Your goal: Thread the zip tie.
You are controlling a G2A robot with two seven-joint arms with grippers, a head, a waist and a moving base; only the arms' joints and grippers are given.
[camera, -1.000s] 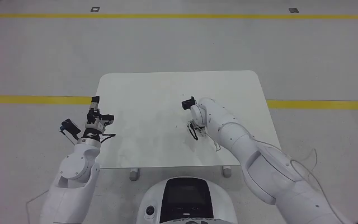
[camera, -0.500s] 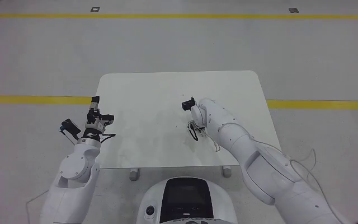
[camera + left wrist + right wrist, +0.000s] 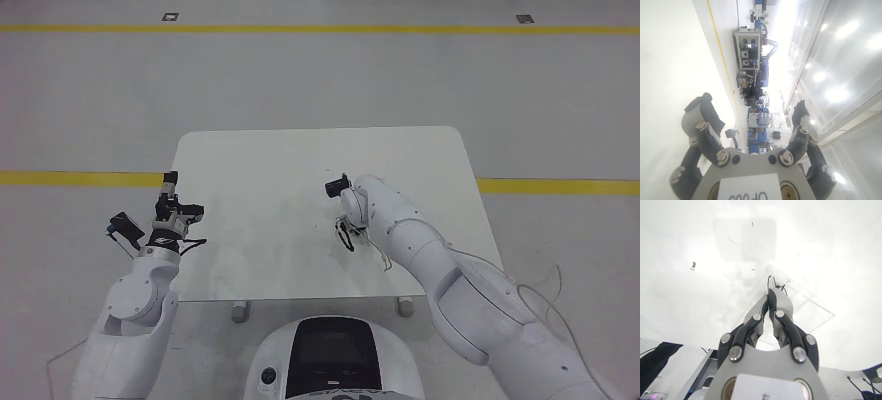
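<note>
Plastic, thin and black, makes up the zip tie [image 3: 778, 286]: a wiry strand curling out just past the tips of the right hand [image 3: 768, 298], whose 2 grey fingers [image 3: 782, 303] with ribbed pads are pressed together on it. Beneath that hand a clear, flat, square-cornered sheet [image 3: 810, 308] lies on the smooth white bench [image 3: 260, 170]. The left hand [image 3: 753, 99], off by the bench's edge, has its dark rubbery fingers [image 3: 706, 113] spread wide and empty.
</note>
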